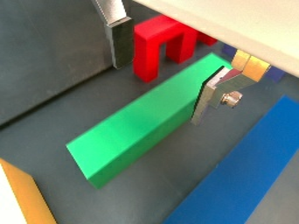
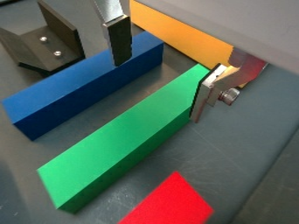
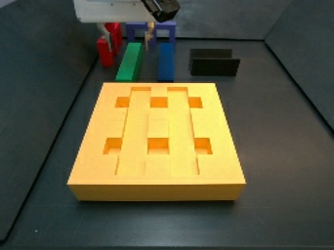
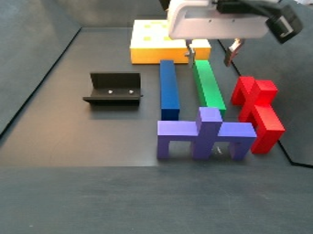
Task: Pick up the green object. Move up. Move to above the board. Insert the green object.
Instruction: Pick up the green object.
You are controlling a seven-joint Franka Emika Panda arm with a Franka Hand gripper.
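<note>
The green object (image 2: 122,140) lies flat on the dark table (image 2: 251,166), a long bright-green bar running lengthwise away from the board (image 3: 156,142). In a side view (image 4: 210,84) it sits between the blue bar (image 4: 169,87) and the red block (image 4: 259,110), parallel to the blue bar and just beside it, with a narrow strip of table showing between the two. Its far end points toward the board, and its near end reaches the purple crosspiece (image 4: 206,134) at the end of the blue bar.

The claw (image 2: 163,66) is well above the middle of the green object, its fingers spread apart. In both wrist views one silver finger (image 2: 214,92) shows over the side of the green bar, while the other finger (image 2: 115,35) hangs on the opposite side, apart from the green bar. The green bar lies below them, not pinched. In a side view the claw (image 4: 213,53) hangs under the white wrist housing (image 4: 214,18).

The fixture (image 4: 112,88) stands on the table well apart from the bars, beyond the blue bar.
</note>
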